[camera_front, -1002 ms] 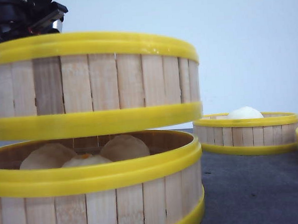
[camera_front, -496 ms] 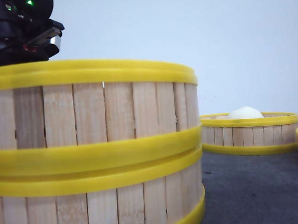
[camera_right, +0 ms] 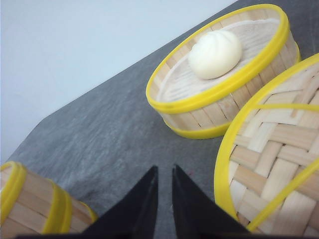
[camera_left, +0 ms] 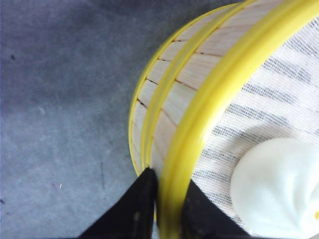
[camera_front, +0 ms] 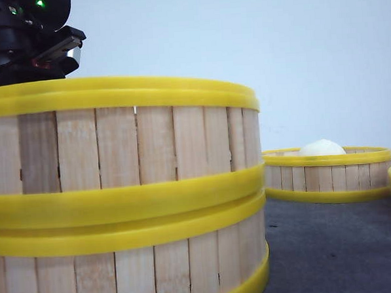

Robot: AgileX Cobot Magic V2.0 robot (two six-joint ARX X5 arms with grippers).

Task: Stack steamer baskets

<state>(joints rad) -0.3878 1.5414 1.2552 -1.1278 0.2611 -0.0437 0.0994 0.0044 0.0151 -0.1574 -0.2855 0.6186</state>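
Close to the front camera, a round shallow steamer basket of pale wood slats with yellow plastic rims (camera_front: pixel 123 147) sits squarely on a second basket of the same make (camera_front: pixel 123 272), the upper one's bottom band resting on the lower one's top band with no gap showing. The black left gripper (camera_left: pixel 158 209) is at the far left rim of the top basket; in the left wrist view its two dark fingers (camera_left: pixel 134 214) pinch the yellow top rim of that basket, one finger outside the wall and one inside. Inside the basket lies a white pleated bun (camera_left: pixel 279 189) on a pale gauze lining (camera_left: pixel 279 94) (only part of the bun is in view).

Further back and to the right on the dark grey surface (camera_front: pixel 332 251) stands a third slatted basket with yellow rims (camera_front: pixel 328 172), well apart from the stack, carrying one white bun (camera_front: pixel 321 148). Just beside it, at the right edge of the front view, is a round woven bamboo lid with a yellow rim (camera_right: pixel 269 159), seen from above in the right wrist view.

The right gripper (camera_right: pixel 163 184) hangs above bare surface, near the lid and the third basket, touching neither. Its black fingers (camera_right: pixel 142 199) are nearly together, a narrow slit between them, holding nothing.
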